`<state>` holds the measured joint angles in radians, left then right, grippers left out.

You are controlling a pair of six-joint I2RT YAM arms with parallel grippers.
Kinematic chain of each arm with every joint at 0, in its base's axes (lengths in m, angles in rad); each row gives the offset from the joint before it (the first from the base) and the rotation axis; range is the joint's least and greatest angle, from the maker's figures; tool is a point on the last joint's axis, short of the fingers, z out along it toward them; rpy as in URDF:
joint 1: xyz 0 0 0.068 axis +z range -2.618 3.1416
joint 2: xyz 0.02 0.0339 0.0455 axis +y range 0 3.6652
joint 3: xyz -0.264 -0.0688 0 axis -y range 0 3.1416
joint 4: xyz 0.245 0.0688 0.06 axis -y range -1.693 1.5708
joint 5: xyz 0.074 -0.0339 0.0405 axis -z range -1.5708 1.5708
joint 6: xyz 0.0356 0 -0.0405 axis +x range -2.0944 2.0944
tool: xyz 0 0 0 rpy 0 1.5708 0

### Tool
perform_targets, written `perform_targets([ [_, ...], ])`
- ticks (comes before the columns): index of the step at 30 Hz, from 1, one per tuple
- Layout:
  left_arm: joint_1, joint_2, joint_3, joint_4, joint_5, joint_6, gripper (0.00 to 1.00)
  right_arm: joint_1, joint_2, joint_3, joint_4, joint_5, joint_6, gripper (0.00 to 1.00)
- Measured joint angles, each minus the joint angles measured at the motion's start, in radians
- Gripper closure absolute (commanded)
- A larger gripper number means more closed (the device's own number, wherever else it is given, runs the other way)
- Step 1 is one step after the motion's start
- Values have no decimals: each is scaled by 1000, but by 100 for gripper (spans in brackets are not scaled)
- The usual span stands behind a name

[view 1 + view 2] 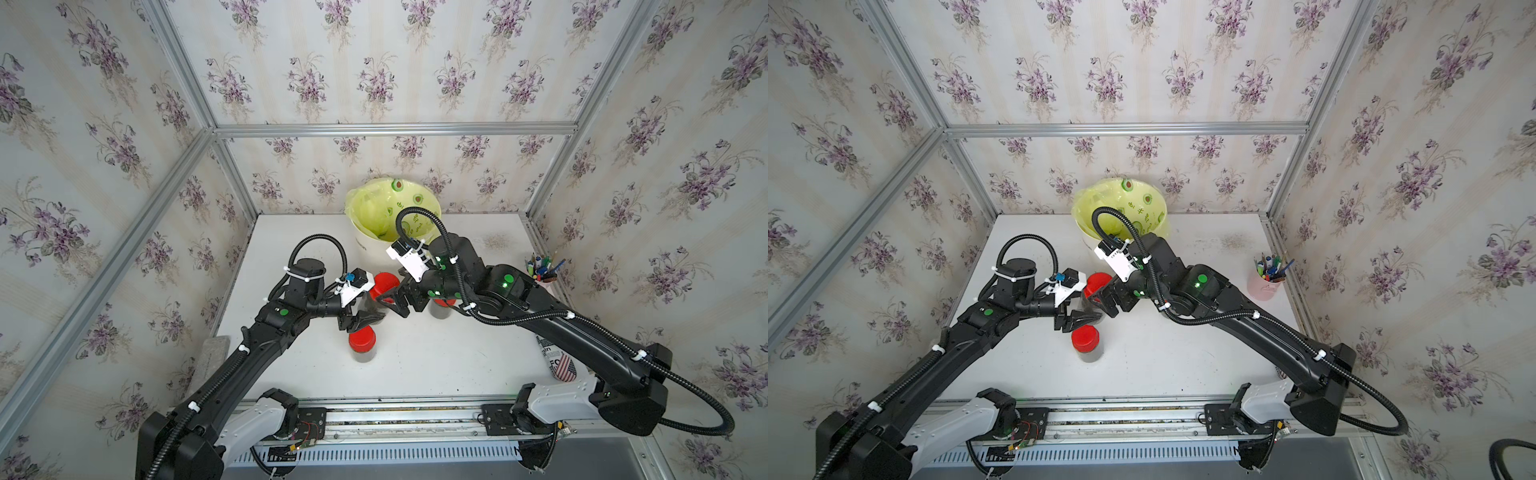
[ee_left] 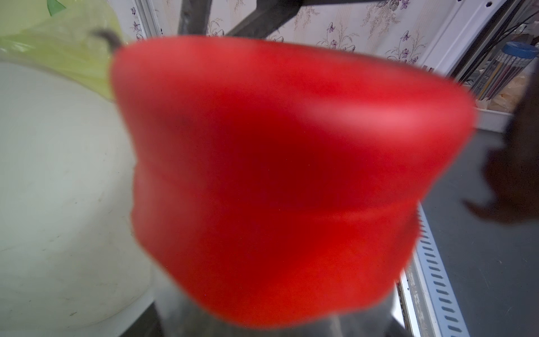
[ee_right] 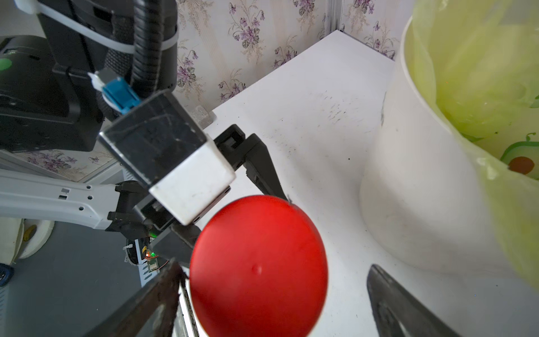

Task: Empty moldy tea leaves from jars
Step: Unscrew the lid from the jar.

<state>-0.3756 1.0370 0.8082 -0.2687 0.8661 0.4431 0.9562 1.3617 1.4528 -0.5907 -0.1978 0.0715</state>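
Observation:
My left gripper (image 1: pixel 365 321) is shut on the clear body of a jar (image 1: pixel 369 305) lifted well above the table, dark tea leaves (image 1: pixel 1090 308) showing through its wall. Its red cap (image 1: pixel 384 286) fills the left wrist view (image 2: pixel 291 175) and hides those jaws. My right gripper (image 3: pixel 271 291) stands open around this cap (image 3: pixel 258 268); one finger (image 3: pixel 393 306) is well clear of it. A second capped jar (image 1: pixel 362 341) stands on the table just in front. A third jar (image 1: pixel 441 309) is mostly hidden under the right arm.
The cream bin (image 1: pixel 365 247) with its yellow avocado-print bag stands at the back, just behind the grippers. A pink pen cup (image 1: pixel 1262 286) is at the right edge, a flag-print can (image 1: pixel 561 365) at the front right, and a grey block (image 1: pixel 212 353) at the left edge.

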Motion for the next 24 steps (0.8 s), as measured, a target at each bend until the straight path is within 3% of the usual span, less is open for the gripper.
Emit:
perform_targets([
  [12,0,0,0,0,0,0,55,5,21,0,33,22,10,9],
  [24,0,0,0,0,-2,0,55,7,38,1,34,16,6,26],
])
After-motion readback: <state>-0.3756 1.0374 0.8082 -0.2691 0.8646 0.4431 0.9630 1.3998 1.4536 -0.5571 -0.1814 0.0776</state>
